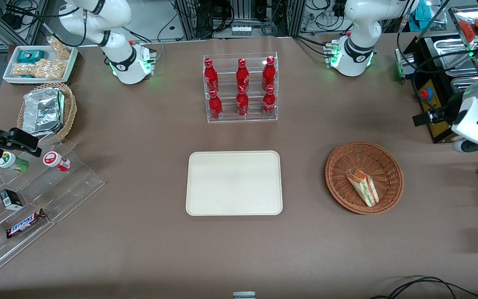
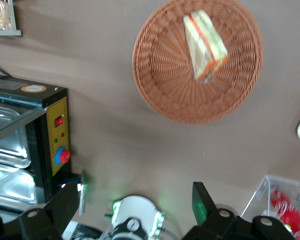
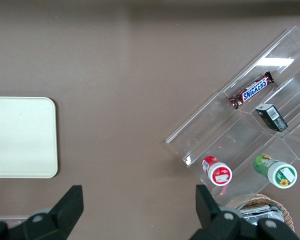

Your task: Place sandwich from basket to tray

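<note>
The sandwich (image 1: 362,186) lies in the round reddish-brown wicker basket (image 1: 338,182), a clear-wrapped wedge with pale bread and red and green layers, its narrow end pointing toward the front camera. The basket sits on the brown surface (image 1: 139,232) toward the working arm's end, level with the cream tray (image 1: 234,183) and apart from it. The tray lies flat at the middle of the surface, nearer the front camera than the acrylic rack of red bottles (image 1: 241,87). The end effector (image 2: 137,202) hangs well above the surface, near the black oven (image 2: 25,140), away from the basket, its fingers (image 2: 200,200) spread wide and holding nothing
</note>
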`<state>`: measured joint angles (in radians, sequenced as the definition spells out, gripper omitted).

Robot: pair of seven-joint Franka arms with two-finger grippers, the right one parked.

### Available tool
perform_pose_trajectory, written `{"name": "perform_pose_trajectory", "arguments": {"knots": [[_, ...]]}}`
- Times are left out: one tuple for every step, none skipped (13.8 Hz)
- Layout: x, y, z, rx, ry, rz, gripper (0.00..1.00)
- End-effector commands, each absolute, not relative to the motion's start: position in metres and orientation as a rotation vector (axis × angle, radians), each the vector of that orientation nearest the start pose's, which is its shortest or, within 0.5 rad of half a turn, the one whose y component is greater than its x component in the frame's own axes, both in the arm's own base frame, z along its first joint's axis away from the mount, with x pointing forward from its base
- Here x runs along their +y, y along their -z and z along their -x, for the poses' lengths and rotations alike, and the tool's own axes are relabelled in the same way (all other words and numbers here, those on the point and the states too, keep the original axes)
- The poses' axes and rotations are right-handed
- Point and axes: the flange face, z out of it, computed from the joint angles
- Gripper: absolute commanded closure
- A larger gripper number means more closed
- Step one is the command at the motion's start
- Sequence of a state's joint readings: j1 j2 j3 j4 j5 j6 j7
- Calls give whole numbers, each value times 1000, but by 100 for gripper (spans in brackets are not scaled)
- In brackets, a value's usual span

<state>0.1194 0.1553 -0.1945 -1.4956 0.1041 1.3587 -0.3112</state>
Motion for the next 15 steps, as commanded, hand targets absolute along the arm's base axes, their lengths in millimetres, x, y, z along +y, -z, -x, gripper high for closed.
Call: {"name": "perform_pose_trajectory", "arguments": {"knots": [[-27, -499, -582, -466, -319, 2951, 0], [-31, -477, -584, -538, -268, 2945, 0], [-34, -455, -585, -590, -219, 2943, 0], [-36, -433, -585, -622, -174, 2950, 0], [-37, -414, -584, -637, -122, 2964, 0], [-38, -394, -582, -640, -82, 2983, 0], [-40, -370, -580, -647, -33, 3000, 0], [-42, -348, -578, -648, 2, 3017, 0], [-43, -332, -577, -692, 45, 3024, 0], [-46, -320, -580, -783, 62, 3015, 0], [-48, -312, -584, -863, 69, 3003, 0], [-54, -305, -589, -922, 89, 2998, 0], [-59, -295, -591, -955, 94, 2998, 0], [-60, -286, -593, -966, 98, 3002, 0], [-60, -281, -593, -967, 101, 3006, 0]]}}
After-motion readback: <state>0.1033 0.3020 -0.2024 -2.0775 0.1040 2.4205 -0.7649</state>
